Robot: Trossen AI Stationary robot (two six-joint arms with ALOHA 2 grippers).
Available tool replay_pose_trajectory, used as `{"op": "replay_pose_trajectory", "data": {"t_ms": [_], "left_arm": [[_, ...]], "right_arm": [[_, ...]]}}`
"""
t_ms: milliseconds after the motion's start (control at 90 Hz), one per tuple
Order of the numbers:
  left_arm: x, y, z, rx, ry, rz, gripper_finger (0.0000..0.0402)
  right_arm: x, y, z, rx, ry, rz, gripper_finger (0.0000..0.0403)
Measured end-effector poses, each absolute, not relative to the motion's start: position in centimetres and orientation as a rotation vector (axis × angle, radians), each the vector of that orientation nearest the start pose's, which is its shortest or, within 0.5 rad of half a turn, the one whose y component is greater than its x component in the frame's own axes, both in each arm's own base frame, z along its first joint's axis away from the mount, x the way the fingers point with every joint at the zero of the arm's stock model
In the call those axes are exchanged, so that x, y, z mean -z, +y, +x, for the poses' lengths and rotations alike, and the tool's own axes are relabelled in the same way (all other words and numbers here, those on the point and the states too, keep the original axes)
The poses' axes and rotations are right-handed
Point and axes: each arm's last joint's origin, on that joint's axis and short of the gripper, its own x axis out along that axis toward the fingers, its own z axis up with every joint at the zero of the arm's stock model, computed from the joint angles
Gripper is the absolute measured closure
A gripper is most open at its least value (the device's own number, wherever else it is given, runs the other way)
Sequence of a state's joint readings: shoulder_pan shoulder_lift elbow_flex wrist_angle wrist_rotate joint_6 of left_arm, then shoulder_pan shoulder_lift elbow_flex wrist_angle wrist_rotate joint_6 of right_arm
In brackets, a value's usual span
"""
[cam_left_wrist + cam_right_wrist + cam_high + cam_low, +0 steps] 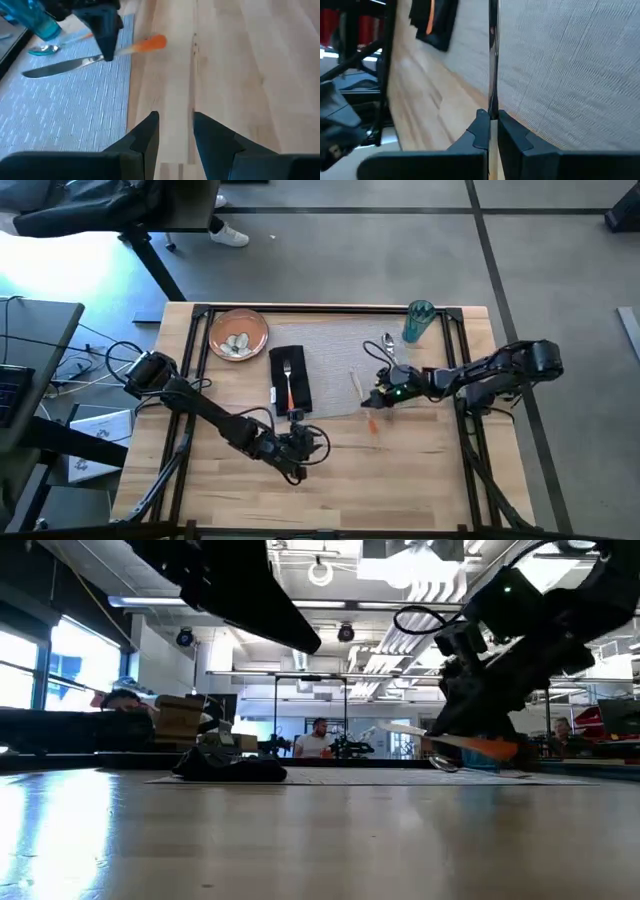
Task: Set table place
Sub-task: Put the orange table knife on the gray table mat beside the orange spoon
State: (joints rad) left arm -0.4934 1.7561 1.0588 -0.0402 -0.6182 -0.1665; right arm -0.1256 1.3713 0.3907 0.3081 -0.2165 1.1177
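My right gripper is shut on an orange-handled knife over the near right edge of the grey placemat. My left gripper hovers open over bare wood near the middle of the table, with nothing between its fingers. A black napkin lies on the placemat's left end with an orange-handled fork on top. A spoon lies on the mat beside the teal cup. The orange-brown plate sits at the far left corner. My right gripper pinches the knife between its two fingers at the metal neck, about mid-length, between blade and orange handle. The fingers come from above and lie across the knife. In the low view the knife appears lifted clear, blade end a little higher.
The black rail frame borders the table. The plate holds some small pale pieces. Bare wood lies along the near half of the table. People and desks show in the room beyond the far edge.
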Motion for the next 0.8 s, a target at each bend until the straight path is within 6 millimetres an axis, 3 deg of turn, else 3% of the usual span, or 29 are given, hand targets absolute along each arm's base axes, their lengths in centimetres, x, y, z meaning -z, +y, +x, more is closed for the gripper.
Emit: {"op": "replay_pose_trajectory", "data": {"t_ms": [267, 556, 800], "left_arm": [[-19.2, -14.1, 34.0, -0.099, 0.606, 0.194, 0.03], [-19.6, -13.7, 34.6, -0.074, 0.563, 0.18, 0.03], [-19.6, -13.7, 34.6, -0.069, 0.56, 0.189, 0.03]], "right_arm": [[-14.8, -5.4, 20.3, 0.491, 0.801, 1.129, 0.0403], [-13.9, -8.6, 19.1, 0.579, 0.794, 1.173, 0.0403], [-12.4, -9.7, 19.2, 0.645, 0.821, 1.192, 0.0403]]}}
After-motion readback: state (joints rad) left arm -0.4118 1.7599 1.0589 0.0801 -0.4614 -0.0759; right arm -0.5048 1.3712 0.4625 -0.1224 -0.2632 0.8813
